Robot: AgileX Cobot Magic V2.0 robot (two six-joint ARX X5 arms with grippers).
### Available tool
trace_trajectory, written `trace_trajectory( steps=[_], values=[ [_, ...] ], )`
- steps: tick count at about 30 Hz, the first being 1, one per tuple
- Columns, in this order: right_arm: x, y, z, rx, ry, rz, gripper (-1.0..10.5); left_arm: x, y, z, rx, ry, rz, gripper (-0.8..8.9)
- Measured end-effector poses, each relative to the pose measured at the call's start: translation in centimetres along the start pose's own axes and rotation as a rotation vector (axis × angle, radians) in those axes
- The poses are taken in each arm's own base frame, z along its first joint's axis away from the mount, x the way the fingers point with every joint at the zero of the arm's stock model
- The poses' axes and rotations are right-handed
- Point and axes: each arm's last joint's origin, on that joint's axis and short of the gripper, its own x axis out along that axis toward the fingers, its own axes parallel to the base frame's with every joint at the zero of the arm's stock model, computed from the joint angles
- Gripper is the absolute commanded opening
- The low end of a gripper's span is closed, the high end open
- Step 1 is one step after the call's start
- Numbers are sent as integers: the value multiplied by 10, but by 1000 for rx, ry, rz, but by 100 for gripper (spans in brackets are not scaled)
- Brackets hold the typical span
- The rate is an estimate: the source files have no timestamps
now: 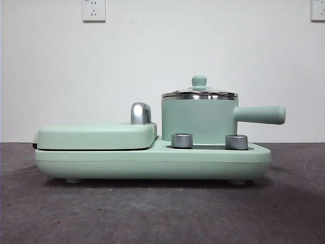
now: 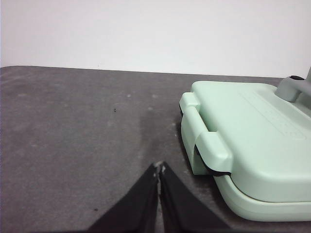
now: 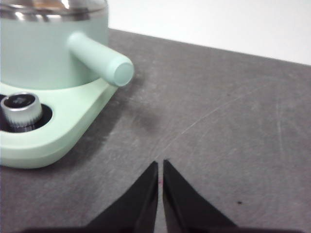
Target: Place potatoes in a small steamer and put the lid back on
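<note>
The small steamer (image 1: pixel 199 121), a mint-green pot with a steel rim and a straight side handle (image 1: pixel 260 115), stands on the right half of the appliance base (image 1: pixel 152 162). The glass lid (image 1: pixel 199 94) with its green knob (image 1: pixel 199 81) sits on the pot. The pot also shows in the right wrist view (image 3: pixel 48 46). The potatoes are hidden. My left gripper (image 2: pixel 159 168) is shut and empty over the table beside the griddle. My right gripper (image 3: pixel 160 164) is shut and empty over the table beside the pot handle.
A flat mint-green griddle cover (image 1: pixel 96 135) with a chrome handle (image 1: pixel 140 113) fills the left half of the base; it also shows in the left wrist view (image 2: pixel 252 141). Two steel dials (image 1: pixel 182 140) (image 1: pixel 236 142) sit at the front. The table (image 1: pixel 152 213) is dark grey.
</note>
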Motion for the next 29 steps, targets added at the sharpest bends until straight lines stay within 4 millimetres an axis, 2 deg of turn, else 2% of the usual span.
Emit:
trace_trajectory(
  steps=[4, 14, 29],
  values=[
    [-5, -3, 5, 0, -67, -30, 13, 0, 0, 0, 0, -5, -3, 6],
    [-5, -1, 5, 80, -72, 23, 13, 0, 0, 1, 0, -8, -3, 6],
    [-5, -1, 5, 86, -73, 23, 13, 0, 0, 1, 0, -18, -4, 6]
  ],
)
